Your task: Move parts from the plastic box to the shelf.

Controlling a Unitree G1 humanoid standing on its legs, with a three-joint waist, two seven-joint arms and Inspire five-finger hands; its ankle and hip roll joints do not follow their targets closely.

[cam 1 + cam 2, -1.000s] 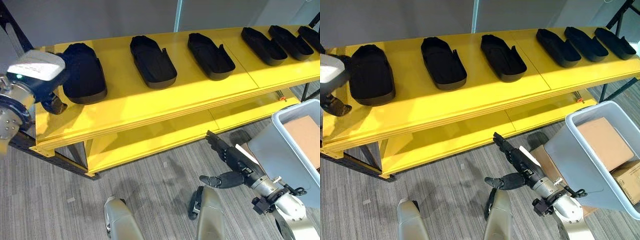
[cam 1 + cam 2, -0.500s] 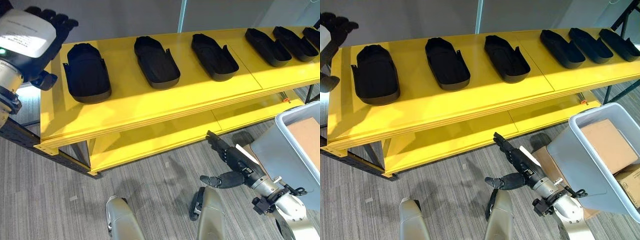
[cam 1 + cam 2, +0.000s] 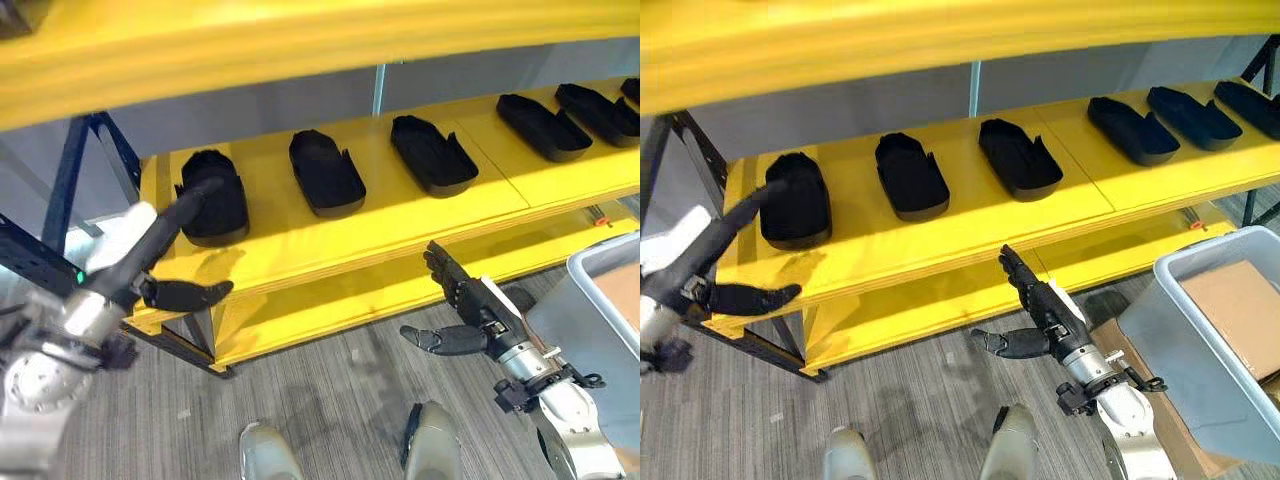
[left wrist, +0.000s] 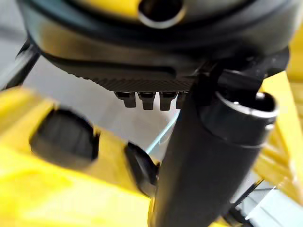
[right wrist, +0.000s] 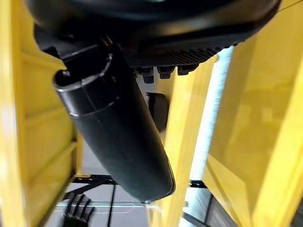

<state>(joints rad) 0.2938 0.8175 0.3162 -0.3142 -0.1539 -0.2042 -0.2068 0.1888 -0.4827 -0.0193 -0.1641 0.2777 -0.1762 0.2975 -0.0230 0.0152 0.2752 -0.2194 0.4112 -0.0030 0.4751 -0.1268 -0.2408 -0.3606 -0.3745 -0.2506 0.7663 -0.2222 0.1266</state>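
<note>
On the yellow shelf point(image 3: 300, 225), black parts are lined up in a row; the leftmost part point(image 3: 215, 195) is judged freshly placed, since the left hand point(image 3: 165, 255) is held just beside it, fingers point(image 3: 195, 195) straight and spread, nothing gripped. Below the shelf's front edge the right hand point(image 3: 1040, 315) is held empty, fingers relaxed and extended, probably idle. Right of the shelf, the plastic box point(image 3: 1180, 330) is seen holding cardboard-coloured contents; the right eye view shows more of it. Each hand's straight thumb is confirmed close up in its wrist view.
</note>
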